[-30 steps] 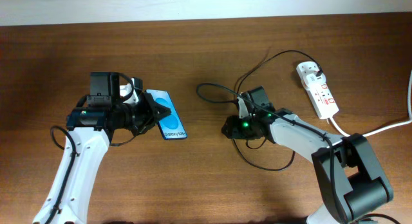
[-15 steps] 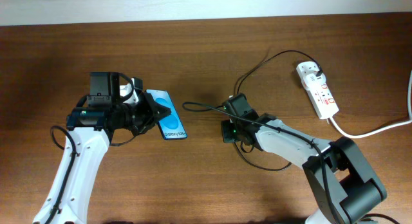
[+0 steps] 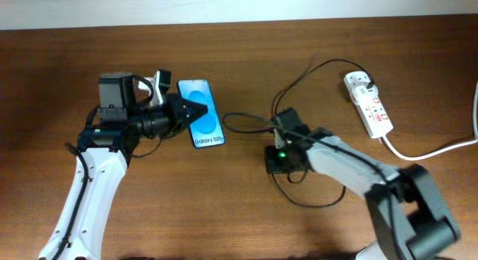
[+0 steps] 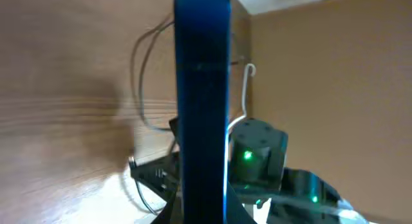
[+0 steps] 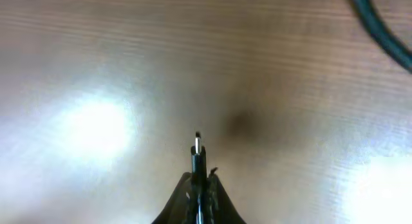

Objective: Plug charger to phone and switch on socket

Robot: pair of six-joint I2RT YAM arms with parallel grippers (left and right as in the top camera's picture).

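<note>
The phone, blue screen with "Galaxy S25+" text, is held by my left gripper, which is shut on its left edge. In the left wrist view the phone shows edge-on, rising from the jaws. My right gripper is shut on the charger's connector end, whose metal tip sticks out over bare wood. The thin black charger cable loops by the right gripper and runs up to its plug head in the white socket strip at far right.
The socket's thick white cord trails off the right edge. The black cable also loops under the right arm. The table is brown wood, with a pale wall along the far edge.
My left gripper lifted the phone up and to the right, tilting it. My right gripper moved left, then back right and shut on the connector; the cable loop shifted.
</note>
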